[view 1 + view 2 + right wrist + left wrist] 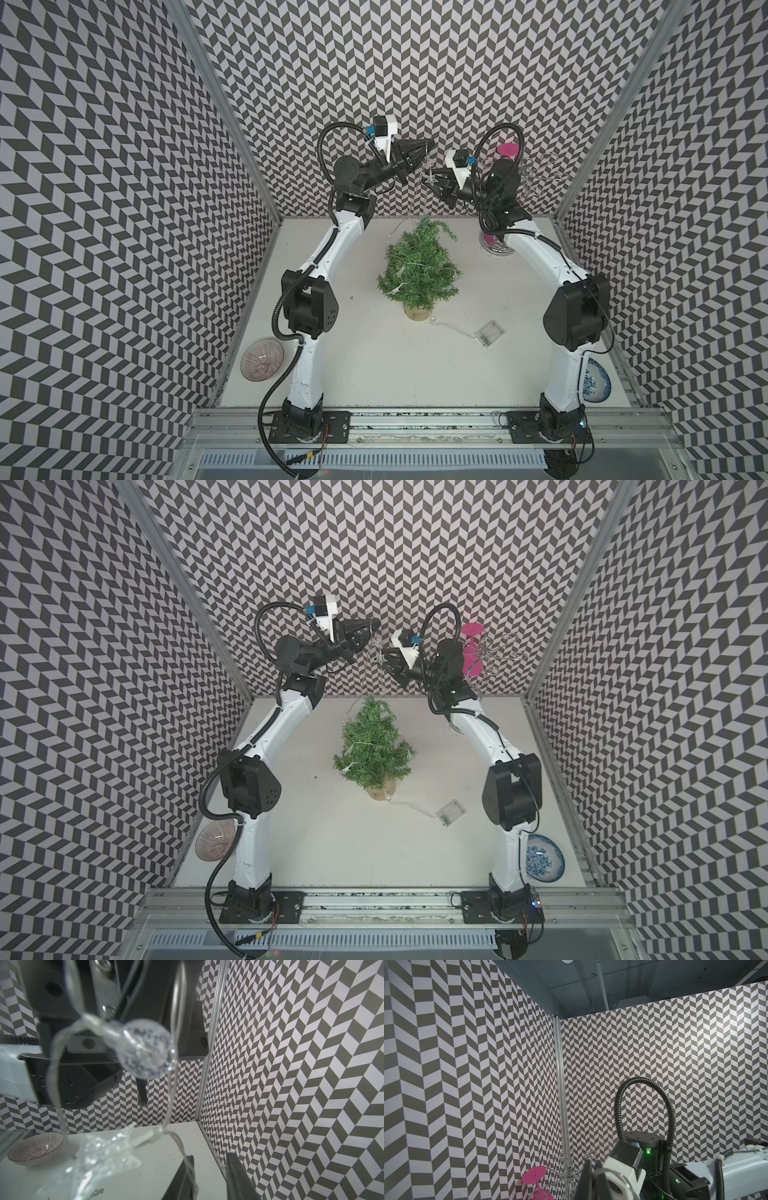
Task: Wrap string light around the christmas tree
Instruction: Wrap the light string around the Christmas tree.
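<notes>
Bulb (145, 1049) hangs right at the right wrist lens, so we're reading the handoff close up. Left gripper (430, 145), reaching in from the left high above the christmas tree (419, 286), is clamped on the string light (415, 263). From there the free strand drops near-vertical to the treetop, with lower turns already on the branches. Right gripper (211, 1155), just right of that strand and a bit lower, stands part-open, wire against one finger (182, 1180), not pinched. We judge the right arm nearer for the regrasp. Battery box (490, 332) lies on the table (353, 353), right of the tree's base.
</notes>
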